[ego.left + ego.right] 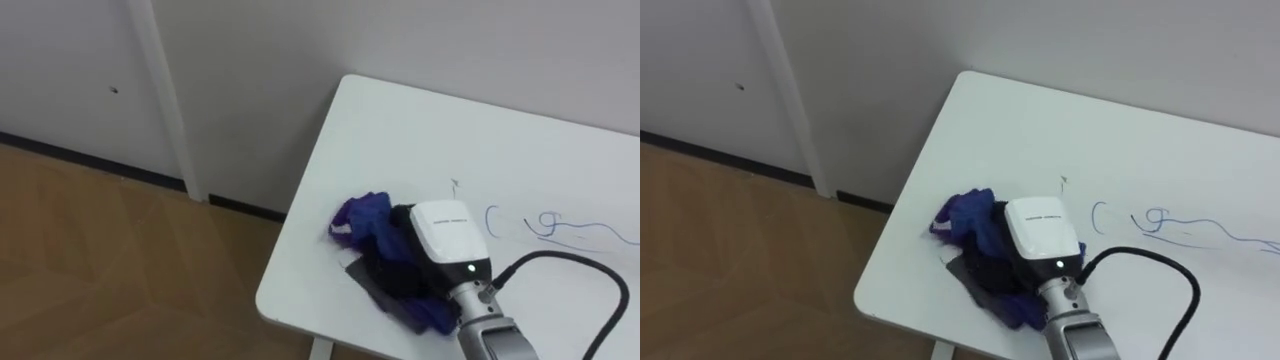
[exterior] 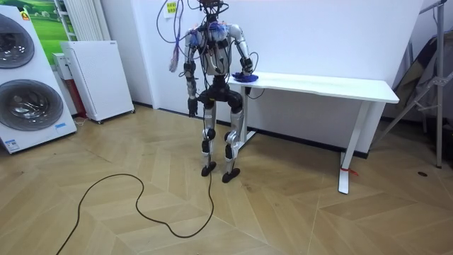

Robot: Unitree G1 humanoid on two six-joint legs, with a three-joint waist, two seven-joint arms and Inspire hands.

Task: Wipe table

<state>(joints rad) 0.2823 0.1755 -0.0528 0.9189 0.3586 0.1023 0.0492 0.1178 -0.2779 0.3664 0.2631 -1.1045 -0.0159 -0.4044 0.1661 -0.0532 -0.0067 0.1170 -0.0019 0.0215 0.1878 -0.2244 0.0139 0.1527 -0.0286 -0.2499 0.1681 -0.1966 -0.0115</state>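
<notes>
I hold the right hand (image 1: 445,235) palm-down on the blue cloth (image 1: 365,218) at lower centre, near a corner of the table (image 1: 420,120), probably to sweep right toward the pen marks (image 1: 560,228); its fingers are buried, so I cannot tell their grip, and the left hand (image 2: 190,108) hangs idle.

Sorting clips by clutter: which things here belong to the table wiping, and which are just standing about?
Job: white table, blue cloth, right hand on the cloth, blue pen marks on the tabletop.
Standing about: two stacked washing machines, white cabinet; left hand hangs idle.
</notes>
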